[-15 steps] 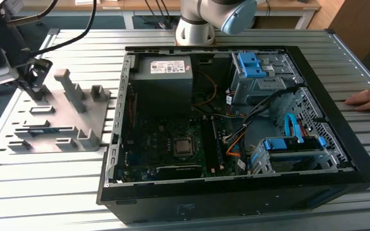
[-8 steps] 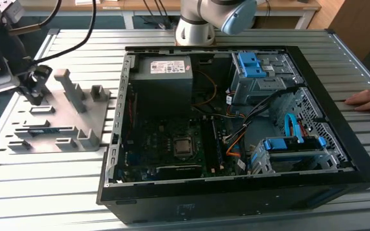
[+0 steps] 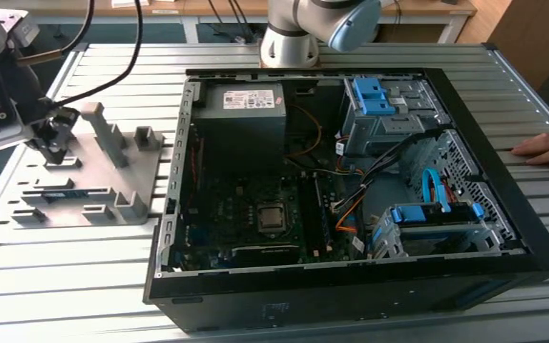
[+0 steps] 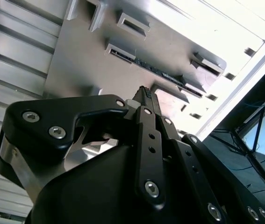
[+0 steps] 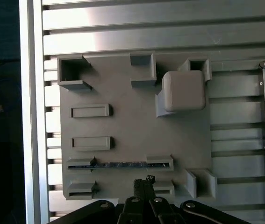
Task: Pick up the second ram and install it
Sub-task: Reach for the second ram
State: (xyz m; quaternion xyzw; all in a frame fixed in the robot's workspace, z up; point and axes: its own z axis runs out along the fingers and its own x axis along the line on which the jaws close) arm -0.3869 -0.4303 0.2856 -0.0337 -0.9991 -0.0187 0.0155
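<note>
Grey plastic slotted holder tray [image 3: 88, 171] [image 5: 132, 126] [image 4: 85, 60] with the black two-fingered gripper [image 3: 57, 157] [image 5: 147, 178] [image 4: 144, 91] held over it
A silver slatted metal table [image 3: 65, 271] is seen under the tray, and an open black PC case [image 3: 351, 286] is set just beside the tray, to the exterior view's right. The gripper's fingertips are pressed together with nothing between them. The second ram [image 3: 65, 193] [image 5: 120, 164] [image 4: 162, 70], a thin dark blackish-green stick, is seated on edge in the tray's slots, near the fingertips but apart from them

Clear above second ram [image 5: 123, 164] in tray [image 5: 132, 126]; tall tray post [image 5: 183, 91] nearby; PC case [image 3: 351, 293] open-topped, cables [image 3: 389, 164] crowding inside; hand [image 3: 546, 150] just beside case.
</note>
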